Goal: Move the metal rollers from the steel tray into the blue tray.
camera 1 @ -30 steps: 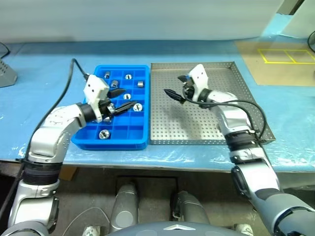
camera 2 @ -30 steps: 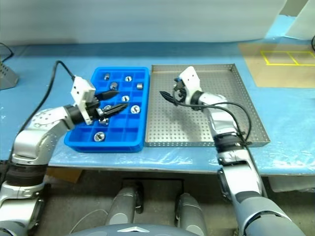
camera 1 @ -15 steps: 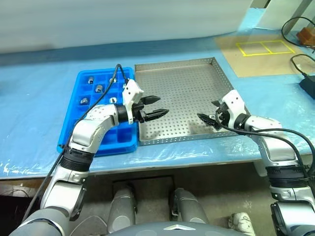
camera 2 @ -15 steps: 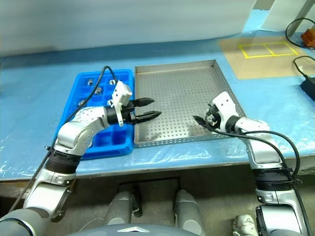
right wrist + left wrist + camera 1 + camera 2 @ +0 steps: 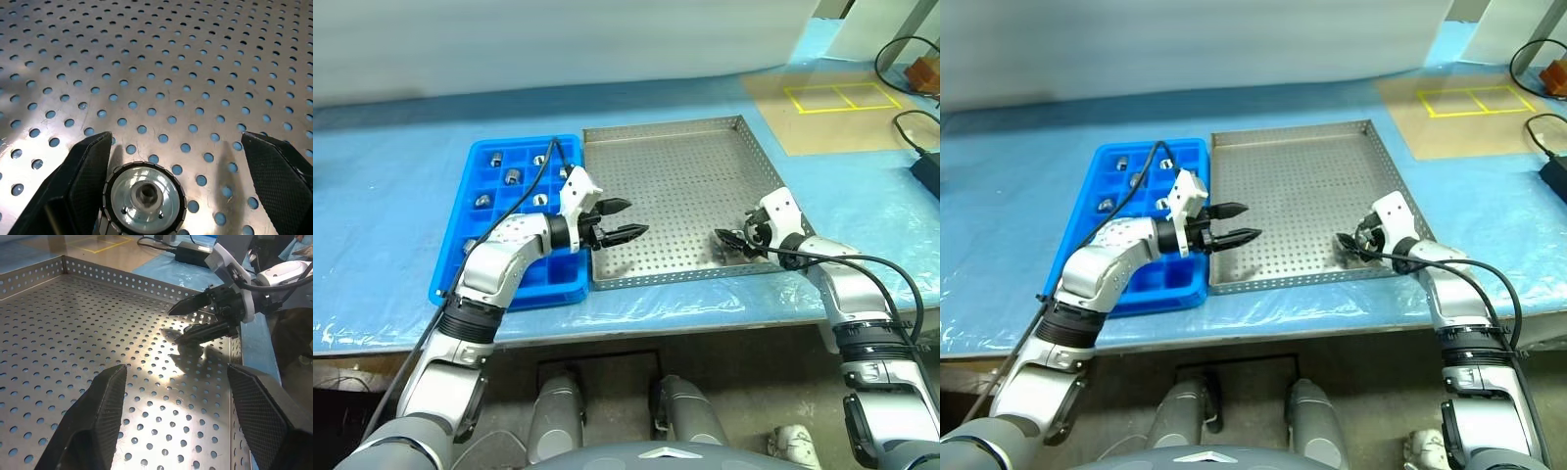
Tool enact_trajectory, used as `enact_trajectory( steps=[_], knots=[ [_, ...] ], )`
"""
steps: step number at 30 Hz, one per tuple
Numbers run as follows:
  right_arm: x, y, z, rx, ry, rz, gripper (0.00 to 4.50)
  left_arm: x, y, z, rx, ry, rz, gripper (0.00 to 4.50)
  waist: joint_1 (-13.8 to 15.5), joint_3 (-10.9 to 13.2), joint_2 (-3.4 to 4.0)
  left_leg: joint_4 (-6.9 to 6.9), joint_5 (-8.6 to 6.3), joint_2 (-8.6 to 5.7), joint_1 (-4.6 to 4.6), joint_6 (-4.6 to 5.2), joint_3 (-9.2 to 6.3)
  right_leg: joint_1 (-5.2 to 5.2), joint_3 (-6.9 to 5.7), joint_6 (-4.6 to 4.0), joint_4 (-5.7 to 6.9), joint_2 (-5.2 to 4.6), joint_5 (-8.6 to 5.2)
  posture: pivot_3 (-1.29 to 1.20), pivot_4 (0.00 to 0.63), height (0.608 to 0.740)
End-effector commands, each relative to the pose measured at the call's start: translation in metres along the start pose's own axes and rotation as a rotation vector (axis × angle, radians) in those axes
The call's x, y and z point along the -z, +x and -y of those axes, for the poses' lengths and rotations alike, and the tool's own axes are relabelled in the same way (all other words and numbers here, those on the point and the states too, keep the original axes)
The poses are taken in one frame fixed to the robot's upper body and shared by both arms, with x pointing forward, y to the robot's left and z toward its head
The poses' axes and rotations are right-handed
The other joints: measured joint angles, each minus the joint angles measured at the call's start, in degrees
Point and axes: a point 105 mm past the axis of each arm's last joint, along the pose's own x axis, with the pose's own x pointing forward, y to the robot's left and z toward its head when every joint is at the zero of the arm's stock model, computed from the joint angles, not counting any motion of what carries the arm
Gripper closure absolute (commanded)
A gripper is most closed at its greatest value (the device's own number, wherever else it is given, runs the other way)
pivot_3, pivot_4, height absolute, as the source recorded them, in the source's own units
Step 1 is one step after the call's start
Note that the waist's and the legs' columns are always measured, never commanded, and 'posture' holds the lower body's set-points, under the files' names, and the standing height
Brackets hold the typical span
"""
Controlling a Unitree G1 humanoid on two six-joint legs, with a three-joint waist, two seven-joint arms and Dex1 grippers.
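So the big shallow perforated steel tray (image 5: 675,186) is mostly bare dotted floor. Beside it, the bright blue gridded plastic tray (image 5: 499,279) holds small ribbed metal rollers (image 5: 512,176). 1 roller (image 5: 145,198) lies between the wide-spread right gripper (image 5: 732,241) fingers near the tray's rim. Left gripper (image 5: 625,219) hovers empty, parted.

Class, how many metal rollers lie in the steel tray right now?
1 roller, on the steel tray floor near its front right corner, inside the open right claw. Others may be hidden.
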Motion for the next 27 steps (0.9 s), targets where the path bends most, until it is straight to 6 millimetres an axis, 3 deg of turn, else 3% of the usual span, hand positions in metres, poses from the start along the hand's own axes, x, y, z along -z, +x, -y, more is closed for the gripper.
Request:
enact_trajectory(
  steps=[1, 4, 6, 7, 12, 16, 23, 27],
  knots=[
    [0.014, -0.001, 0.000, -0.014, 0.016, -0.031, 0.56, -0.009, -0.005, -0.003, -0.025, 0.047, 0.024, 1.07, 0.0, 0.0, 0.00, 0.00, -0.01, -0.01, 0.10, 0.01, 0.00, 0.12, 0.00, 0.00, -0.02, -0.01, 0.00, -0.21, 0.150, 0.740],
    [0.018, 0.001, 0.000, -0.011, -0.007, -0.058, 1.33, -0.009, -0.006, -0.004, -0.030, 0.050, 0.021, 1.07, 0.2, 0.0, -0.01, -0.02, -0.02, -0.03, 0.43, 0.02, 0.00, 0.45, 0.00, 0.02, -0.11, -0.05, -0.01, -0.21, 0.150, 0.740],
    [0.016, 0.001, -0.004, -0.049, 0.006, -0.045, 1.33, -0.008, -0.005, -0.003, -0.032, 0.051, 0.021, 1.07, 0.2, 0.0, -0.05, -0.02, -0.03, -0.02, 0.46, 0.02, -0.01, 0.51, 0.00, 0.02, -0.14, -0.04, -0.01, -0.21, 0.150, 0.740],
    [0.015, 0.001, -0.007, -0.072, 0.001, -0.041, 1.83, -0.008, -0.005, -0.003, -0.033, 0.052, 0.020, 1.07, 0.2, 0.0, -0.05, -0.02, -0.03, -0.03, 0.46, 0.03, -0.01, 0.51, 0.00, 0.02, -0.15, -0.05, -0.01, -0.21, 0.150, 0.740],
    [0.020, 0.004, -0.003, -0.025, -0.038, -0.079, 3.31, -0.007, -0.004, -0.003, -0.037, 0.053, 0.018, 1.07, 0.2, 0.0, -0.06, -0.15, -0.03, -0.02, 0.44, 0.04, 0.00, 0.49, -0.02, 0.02, -0.27, -0.04, -0.01, -0.21, 0.150, 0.740],
    [0.005, 0.004, 0.001, -0.017, -0.021, -0.039, 3.31, -0.007, -0.003, -0.003, -0.040, 0.053, 0.022, 1.07, 0.1, 0.0, -0.06, -0.15, -0.04, -0.05, 0.44, 0.05, 0.00, 0.50, -0.01, 0.02, -0.32, -0.05, -0.01, -0.21, 0.150, 0.740],
    [-0.059, -0.016, -0.017, -0.196, -0.060, 0.095, 3.31, -0.005, -0.003, -0.003, -0.049, 0.051, 0.017, 1.07, 0.2, 0.0, 0.05, -0.24, -0.03, -0.05, 0.23, 0.05, 0.01, 0.28, -0.01, 0.02, -0.34, -0.04, -0.01, -0.20, 0.150, 0.740],
    [-0.081, -0.021, -0.003, -0.165, -0.068, 0.127, 3.31, -0.004, -0.002, -0.003, -0.058, 0.049, 0.019, 1.07, 0.1, 0.0, 0.06, -0.26, -0.03, -0.04, 0.12, 0.06, 0.01, 0.17, -0.02, 0.02, -0.38, -0.03, 0.00, -0.20, 0.150, 0.740]
  ],
)
